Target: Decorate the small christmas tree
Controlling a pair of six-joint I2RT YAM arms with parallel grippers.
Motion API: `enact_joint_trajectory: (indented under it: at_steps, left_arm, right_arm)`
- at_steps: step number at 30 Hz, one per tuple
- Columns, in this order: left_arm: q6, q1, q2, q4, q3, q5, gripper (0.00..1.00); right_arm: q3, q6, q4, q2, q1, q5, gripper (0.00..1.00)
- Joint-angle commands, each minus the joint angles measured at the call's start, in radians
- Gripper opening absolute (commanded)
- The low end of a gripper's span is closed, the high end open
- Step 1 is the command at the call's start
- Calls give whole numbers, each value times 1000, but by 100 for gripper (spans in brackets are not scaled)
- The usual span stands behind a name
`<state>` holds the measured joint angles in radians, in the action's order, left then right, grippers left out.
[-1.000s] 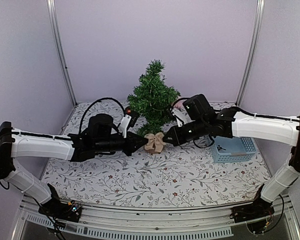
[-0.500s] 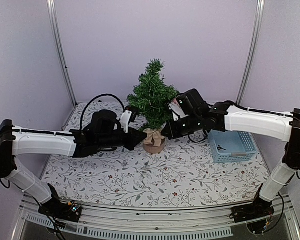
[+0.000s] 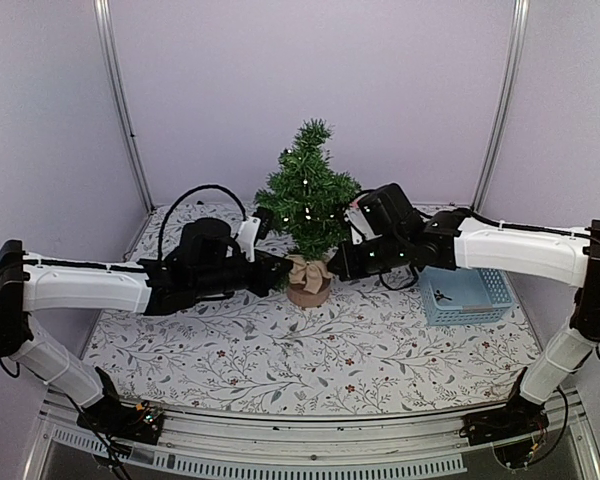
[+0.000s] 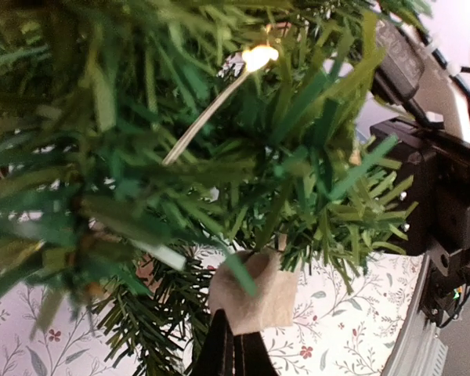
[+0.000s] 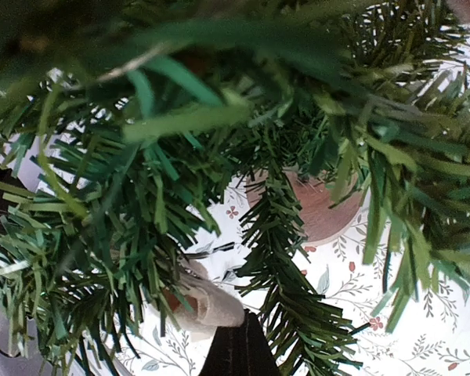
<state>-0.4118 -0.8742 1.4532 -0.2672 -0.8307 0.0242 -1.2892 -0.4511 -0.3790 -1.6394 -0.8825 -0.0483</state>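
**Tree upright at mid-desk, both end effectors closed at its foot**

Position. The small christmas tree [image 3: 307, 195] stands at the middle of the desk [image 3: 280, 350], towards the back wall, on a leaf-and-flower patterned cloth. Its round wooden base [image 3: 308, 294] sits flat on the cloth.

Orientation. Long axis vertical: trunk straight up from the base, tip pointing at the ceiling, no lean visible from the top view. Branches widen downward into a cone.

On the tree. Small white lights [image 3: 305, 181] glow among the needles. The left wrist view shows one lit bulb [image 4: 258, 56] at the end of a thin pale wire. A burlap bow [image 3: 308, 272] sits just above the base, at the trunk.

Left end effector [image 3: 283, 277]. Reaches in from the left, low, level with the bow. Fingers pressed together, with no gap between them. The tip meets the lower edge of a burlap loop; I cannot tell whether fabric is pinched.

Right end effector [image 3: 332, 270]. Comes in from the right at the same height, under the lowest branches. Fingers likewise closed tight, the tip just beside the burlap. Contact not clear.

Elsewhere. A light blue basket [image 3: 465, 318] sits right of the tree, well apart from it, with something small and dark inside, too small to identify.
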Motion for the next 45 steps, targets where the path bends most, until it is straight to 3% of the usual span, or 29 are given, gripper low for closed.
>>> enact_joint_trajectory:
  at_steps: [1,15,32,45]
  left_arm:
    - [15,11,-27,-64,19,-21,0]
    - [34,8,-12,-102,19,-129,0]
    - [74,3,67,-104,-9,-162,0]
    - [114,3,68,-138,-26,-190,0]
  right_arm:
    - [48,-25,98,69,2,42,0]
    - [42,-19,152,39,1,61,0]
    - [-28,-16,92,-41,2,146,0]
    - [-11,-31,153,-26,1,152,5]
